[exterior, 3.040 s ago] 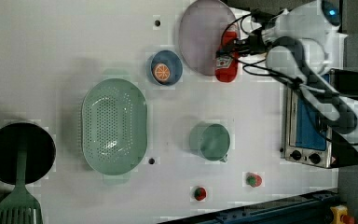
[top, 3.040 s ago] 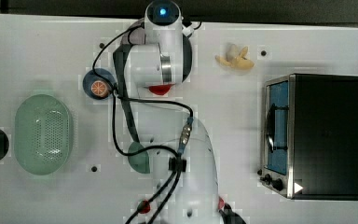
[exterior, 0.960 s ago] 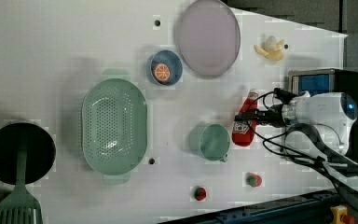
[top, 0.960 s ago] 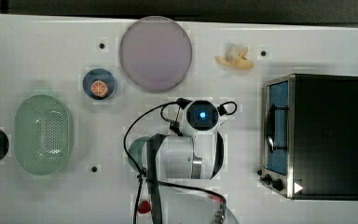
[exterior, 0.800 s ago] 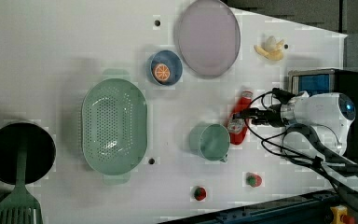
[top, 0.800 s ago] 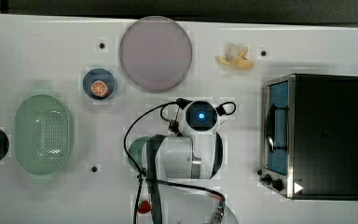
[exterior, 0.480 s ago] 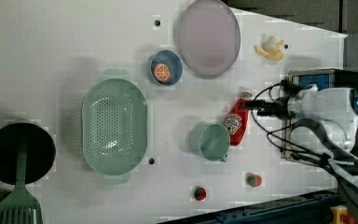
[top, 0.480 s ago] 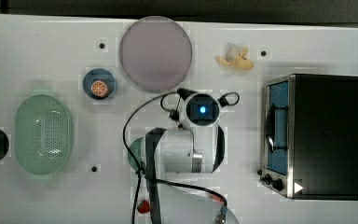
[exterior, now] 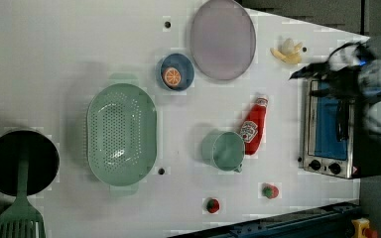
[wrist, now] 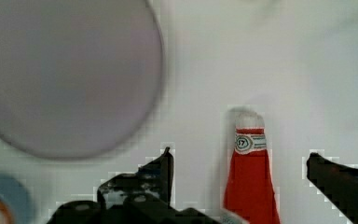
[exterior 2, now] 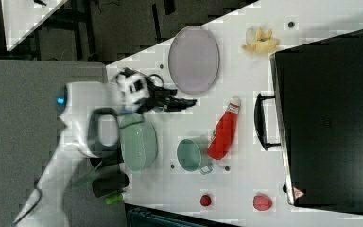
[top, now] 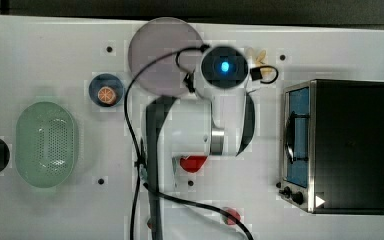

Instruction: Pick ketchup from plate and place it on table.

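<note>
Wrist view: the gripper (wrist: 237, 161) stands spread wide, its dark fingers (wrist: 161, 168) on either side of the ketchup (wrist: 251, 186) and clear of it. The ketchup, a tapering red bottle with a white cap, lies on the smooth white table (exterior: 79, 49) beside a green cup (exterior: 223, 150), well off the flat, round mauve plate (exterior: 222, 38). In the top view the arm hides most of the ketchup.

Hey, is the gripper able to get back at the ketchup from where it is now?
Probably yes. The ketchup lies on the table beside the green cup, with nothing over it. The gripper is open, its fingers on either side of the bottle in the wrist view. The cup sits close on one side.
</note>
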Controlling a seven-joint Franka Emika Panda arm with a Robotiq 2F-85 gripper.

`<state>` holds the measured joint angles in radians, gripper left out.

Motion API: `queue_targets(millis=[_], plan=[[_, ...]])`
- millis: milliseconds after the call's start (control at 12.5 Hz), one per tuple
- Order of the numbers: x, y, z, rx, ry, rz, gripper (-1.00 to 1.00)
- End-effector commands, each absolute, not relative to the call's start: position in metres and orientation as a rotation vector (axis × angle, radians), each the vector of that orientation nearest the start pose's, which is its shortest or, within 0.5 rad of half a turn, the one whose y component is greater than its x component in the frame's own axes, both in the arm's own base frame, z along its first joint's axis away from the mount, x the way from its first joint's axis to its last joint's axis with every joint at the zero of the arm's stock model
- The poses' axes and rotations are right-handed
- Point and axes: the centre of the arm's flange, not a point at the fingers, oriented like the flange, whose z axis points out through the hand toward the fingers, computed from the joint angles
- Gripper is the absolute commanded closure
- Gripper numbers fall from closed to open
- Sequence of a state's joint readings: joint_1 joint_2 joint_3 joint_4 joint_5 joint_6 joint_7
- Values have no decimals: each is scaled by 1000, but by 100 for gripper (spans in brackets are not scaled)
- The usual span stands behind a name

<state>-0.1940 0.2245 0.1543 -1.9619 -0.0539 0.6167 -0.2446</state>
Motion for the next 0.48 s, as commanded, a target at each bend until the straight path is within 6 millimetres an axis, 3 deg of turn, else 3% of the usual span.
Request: queue_targets(millis=[80, 320, 480], plan=[[616, -16, 462, -2908, 1147, -113, -100], [620, -12, 527, -2912, 1155, -92, -100], [616, -13, 558, -2921, 1163, -55, -100]])
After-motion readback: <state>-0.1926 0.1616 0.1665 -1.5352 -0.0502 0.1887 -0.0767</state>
